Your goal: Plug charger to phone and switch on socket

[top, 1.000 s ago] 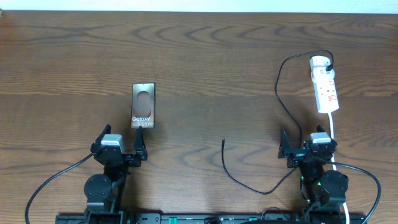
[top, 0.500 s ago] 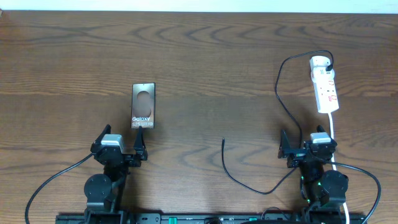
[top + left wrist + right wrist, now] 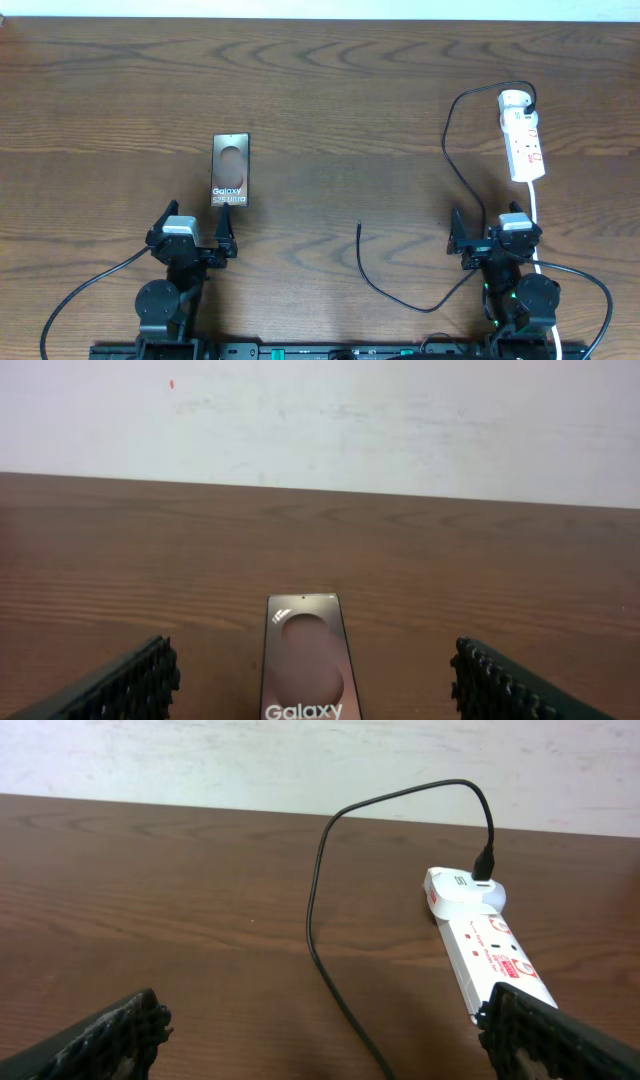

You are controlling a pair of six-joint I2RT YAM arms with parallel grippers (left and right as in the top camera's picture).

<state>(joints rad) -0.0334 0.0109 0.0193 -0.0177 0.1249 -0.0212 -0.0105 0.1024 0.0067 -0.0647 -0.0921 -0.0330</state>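
Seen from overhead, the left gripper (image 3: 193,240) sits near the front edge of the wooden table (image 3: 330,90). Its 2 fingers are spread wide with nothing between them. The phone (image 3: 230,170) lies flat just beyond it, toward 1 o'clock, face up with the white lettering at its near end and the darker circle at its far end. In the left wrist view it lies centred between the fingers, touching neither.

Near the table's middle, the charger's (image 3: 312,910) connector tip (image 3: 360,227) lies free on the wood, at about 4 o'clock from the phone and well apart from it. The thin black cable runs back toward 5 o'clock, curves right to pass by the right gripper (image 3: 495,245), then loops up toward 12 o'clock and bends over into the socket's (image 3: 522,135) rounded far end, where its plug (image 3: 530,104) sits.

The right gripper also stands wide open, holding nothing. The socket lies at roughly 12 o'clock from it, its white cord (image 3: 537,215) trailing back toward 6 o'clock.
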